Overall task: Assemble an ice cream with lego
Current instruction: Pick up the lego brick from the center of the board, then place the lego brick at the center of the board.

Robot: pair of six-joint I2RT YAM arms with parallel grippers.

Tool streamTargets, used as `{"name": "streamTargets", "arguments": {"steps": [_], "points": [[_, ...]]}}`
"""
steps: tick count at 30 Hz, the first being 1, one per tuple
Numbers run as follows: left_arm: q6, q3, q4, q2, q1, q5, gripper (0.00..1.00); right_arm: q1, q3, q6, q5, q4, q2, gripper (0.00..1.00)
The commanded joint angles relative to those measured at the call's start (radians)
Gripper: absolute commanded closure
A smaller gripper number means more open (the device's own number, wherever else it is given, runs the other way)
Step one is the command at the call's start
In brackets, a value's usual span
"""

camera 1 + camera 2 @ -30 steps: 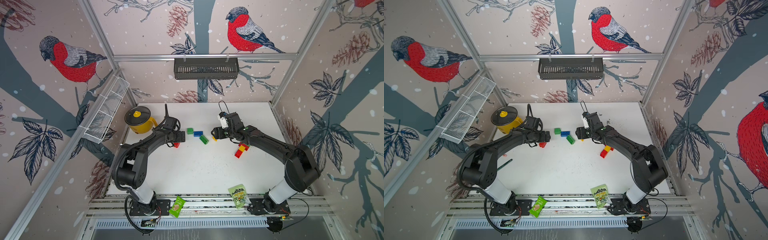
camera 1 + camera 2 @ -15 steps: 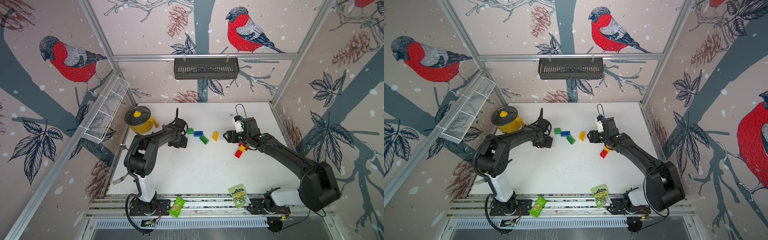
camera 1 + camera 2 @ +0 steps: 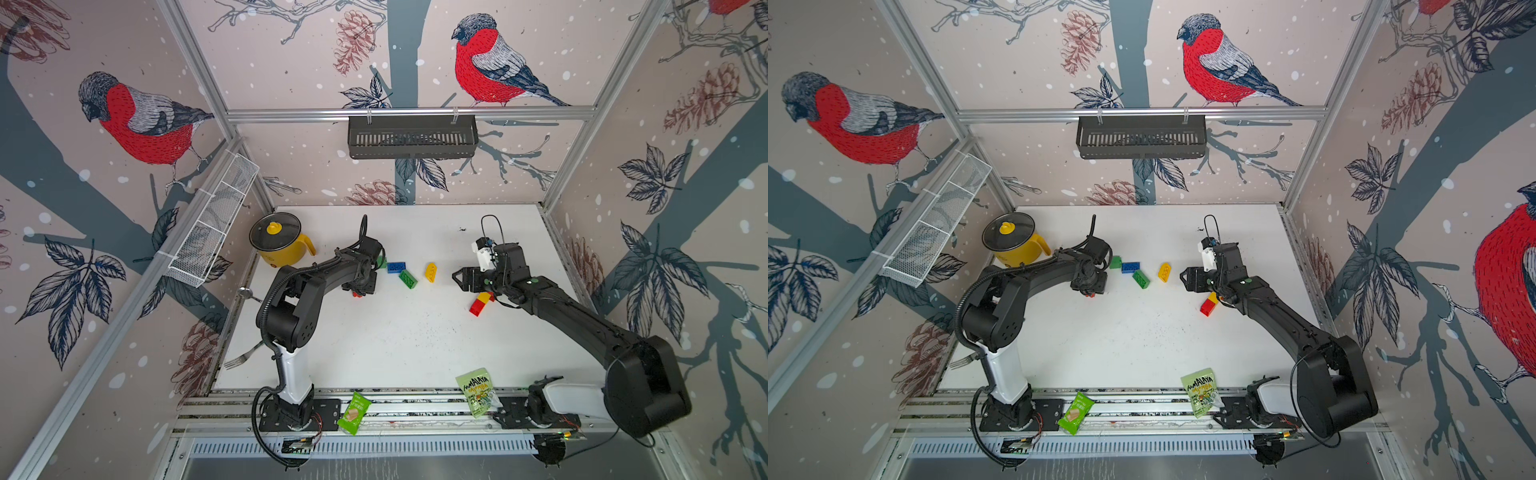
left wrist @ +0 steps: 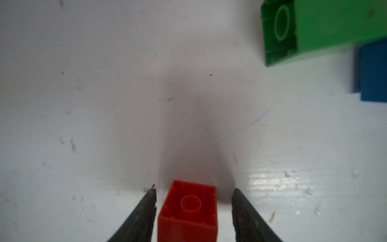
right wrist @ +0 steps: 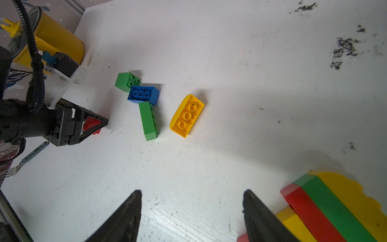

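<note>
My left gripper [image 4: 194, 189] is low over the white table, open, its fingers on either side of a small red lego brick [image 4: 188, 211] that lies on its side; a gap shows beside one finger. In both top views only a bit of this red brick [image 3: 356, 294] [image 3: 1089, 294] peeks from under the left gripper [image 3: 359, 289]. My right gripper [image 5: 192, 191] [image 3: 455, 277] is open and empty, next to a joined red, green and yellow stack [image 5: 330, 205] [image 3: 480, 303]. Loose between the arms lie a yellow half-round brick [image 3: 431, 272], a long green brick [image 3: 408, 279], a blue brick [image 3: 396, 267] and a small green brick [image 3: 381, 262].
A yellow pot [image 3: 280, 241] with a glass lid stands at the back left. Two green snack packets [image 3: 478, 390] [image 3: 353, 412] lie at the front rail. A fork [image 3: 243, 355] and a spoon [image 3: 246, 293] lie along the left edge.
My left gripper's jaws have narrowed round the red brick and the arm has shifted over it. My right gripper has drawn back to the right, leaving the yellow half-round brick on the table.
</note>
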Motion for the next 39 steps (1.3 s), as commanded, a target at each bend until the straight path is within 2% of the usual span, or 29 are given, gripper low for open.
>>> {"name": "streamTargets", "arguments": {"steps": [1,5,9,14,18,21,28,31,32,36,39], "points": [[-0.014,0.029,-0.041,0.009,0.0,-0.008,0.57,-0.01,-0.016,-0.007,-0.017,0.032,-0.025,0.24],[-0.016,0.046,-0.089,0.011,-0.005,0.034,0.67,-0.026,-0.037,-0.014,-0.02,0.027,-0.041,0.24],[-0.013,0.079,-0.174,0.028,-0.028,0.052,0.68,-0.037,-0.048,-0.018,-0.027,0.024,-0.079,0.24],[0.017,0.139,-0.31,0.047,-0.038,0.246,0.71,-0.047,-0.054,-0.015,-0.041,0.016,-0.093,0.24],[-0.005,0.205,-0.483,0.063,-0.068,0.25,0.7,-0.048,-0.066,-0.007,-0.057,0.019,-0.106,0.23],[-0.003,0.203,-0.448,0.057,-0.112,0.227,0.69,-0.048,-0.099,0.003,-0.043,0.053,-0.115,0.23],[-0.054,0.152,-0.203,0.042,-0.237,0.209,0.69,-0.05,-0.1,-0.004,-0.054,0.041,-0.11,0.23],[-0.068,0.104,-0.141,0.011,-0.25,0.196,0.64,-0.052,-0.1,-0.008,-0.036,0.022,-0.137,0.23],[-0.073,0.082,-0.126,0.0,-0.251,0.184,0.55,-0.052,-0.102,-0.009,-0.033,0.018,-0.148,0.23],[-0.074,-0.014,-0.033,-0.044,-0.261,0.155,0.48,-0.055,-0.109,-0.003,-0.028,0.015,-0.169,0.22],[-0.065,-0.057,0.004,-0.055,-0.278,0.112,0.36,-0.054,-0.111,-0.002,-0.022,0.006,-0.176,0.22]]}}
